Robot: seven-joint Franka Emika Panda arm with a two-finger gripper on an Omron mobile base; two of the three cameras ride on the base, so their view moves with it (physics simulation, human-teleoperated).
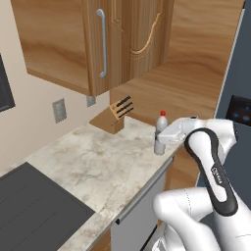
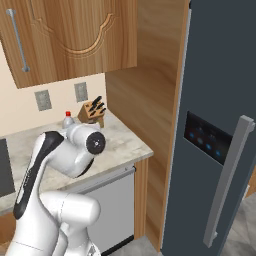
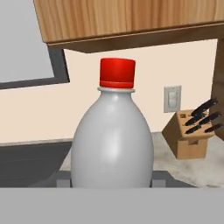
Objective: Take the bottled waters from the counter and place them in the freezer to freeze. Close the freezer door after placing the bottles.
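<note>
A red-capped water bottle (image 1: 161, 128) is held upright in the air in front of the beige counter (image 1: 88, 162). My gripper (image 1: 159, 140) is shut on the bottle's body from the right. In the hand view the bottle (image 3: 112, 140) sits between the two fingertips (image 3: 61, 180), with its red cap on top. From the right base view its cap and shoulder (image 2: 67, 119) peek out behind my wrist. Its base does not touch the counter. The freezer door (image 2: 215, 100) is closed, with its long grey handle (image 2: 227, 180) and blue-lit panel (image 2: 207, 137) facing me.
A wooden knife block (image 1: 115, 116) stands at the counter's back corner, behind the bottle. A black cooktop (image 1: 34, 206) lies to the left. Wooden wall cabinets (image 1: 98, 39) hang overhead. A wooden side panel (image 2: 145, 100) separates the counter from the freezer. A grey dishwasher front (image 2: 110, 200) sits below.
</note>
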